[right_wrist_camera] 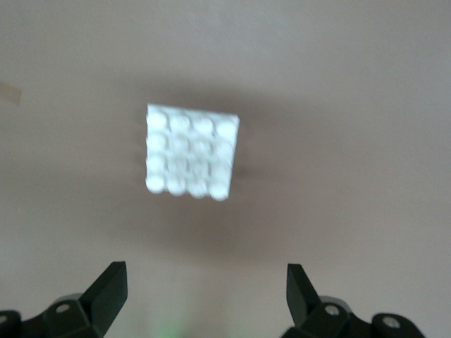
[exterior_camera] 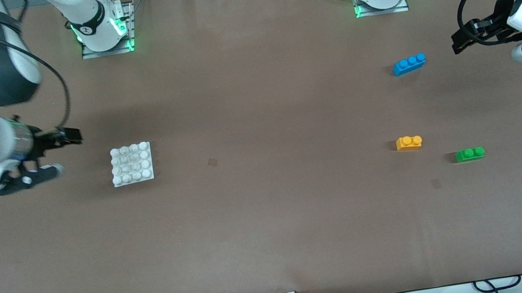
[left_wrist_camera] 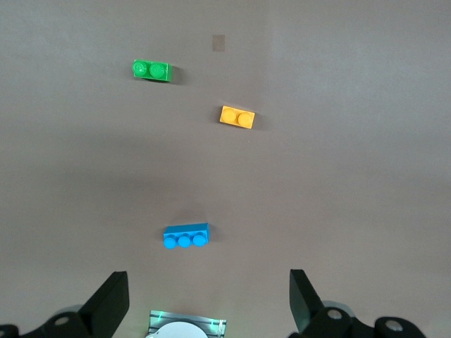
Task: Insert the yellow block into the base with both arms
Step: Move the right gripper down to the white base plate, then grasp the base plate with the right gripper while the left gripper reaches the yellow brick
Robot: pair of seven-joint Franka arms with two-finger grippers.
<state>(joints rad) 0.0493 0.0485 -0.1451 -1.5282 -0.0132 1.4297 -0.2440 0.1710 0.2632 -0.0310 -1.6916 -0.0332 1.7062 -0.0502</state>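
Fingers (left_wrist_camera: 113, 299) wide apart, nothing held

blue three-stud brick (exterior_camera: 409, 64) flat on brown table (exterior_camera: 275, 229), toward the left arm's end. green two-stud brick (exterior_camera: 469, 153) nearer the front camera, well apart from the blue one. both upright, studs up, touching nothing.
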